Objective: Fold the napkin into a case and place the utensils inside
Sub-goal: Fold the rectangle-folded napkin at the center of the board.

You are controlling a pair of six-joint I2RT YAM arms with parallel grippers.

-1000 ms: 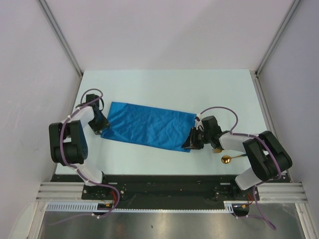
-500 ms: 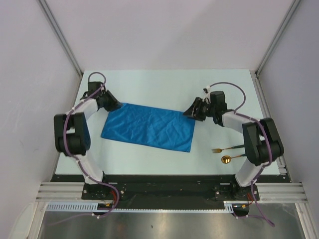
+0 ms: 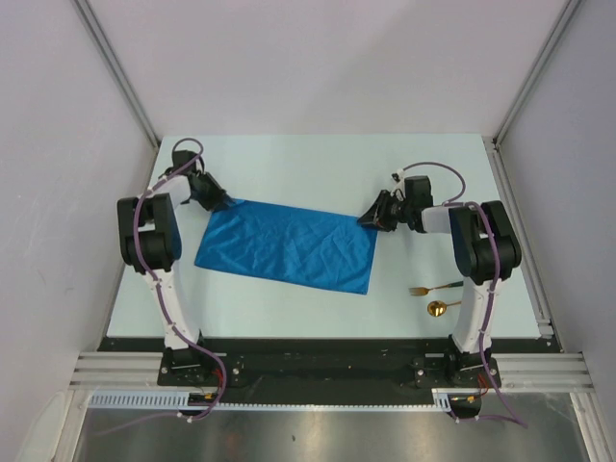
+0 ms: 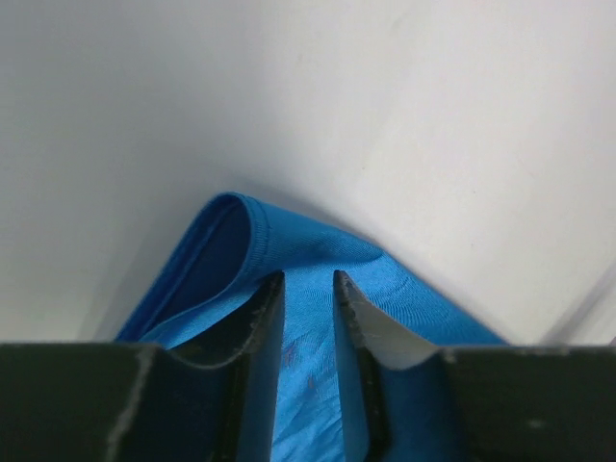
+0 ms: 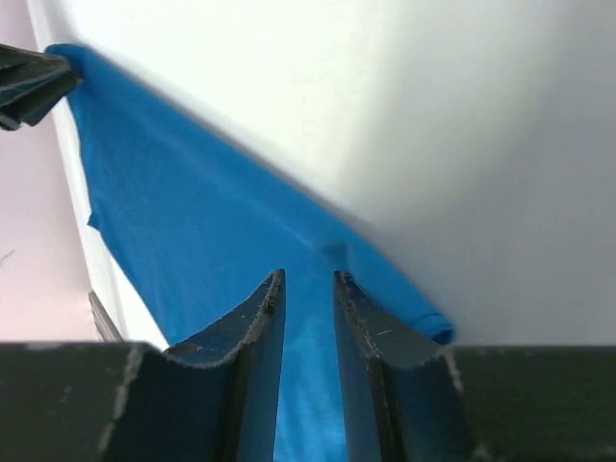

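The blue napkin (image 3: 289,245) lies as a flat oblong across the middle of the table. My left gripper (image 3: 219,200) sits at its far left corner, jaws narrowly apart at the cloth. In the left wrist view the napkin (image 4: 318,250) fills the gap of the left gripper (image 4: 308,279) and the doubled corner curls up just past the tips. My right gripper (image 3: 369,219) is slightly open at the far right corner. The right wrist view shows the napkin (image 5: 192,212) running out from the right gripper (image 5: 308,277). The fork (image 3: 435,287) and spoon (image 3: 443,307) lie by the right arm.
Grey enclosure walls stand around the pale table (image 3: 318,164) on three sides. A black rail (image 3: 308,351) with both arm bases runs along the near edge. The left gripper's tips (image 5: 29,82) show at the top left of the right wrist view.
The right gripper went from the napkin's near right corner to its far right corner. The left gripper moved from the left edge up to the far left corner. Fork and spoon stayed put.
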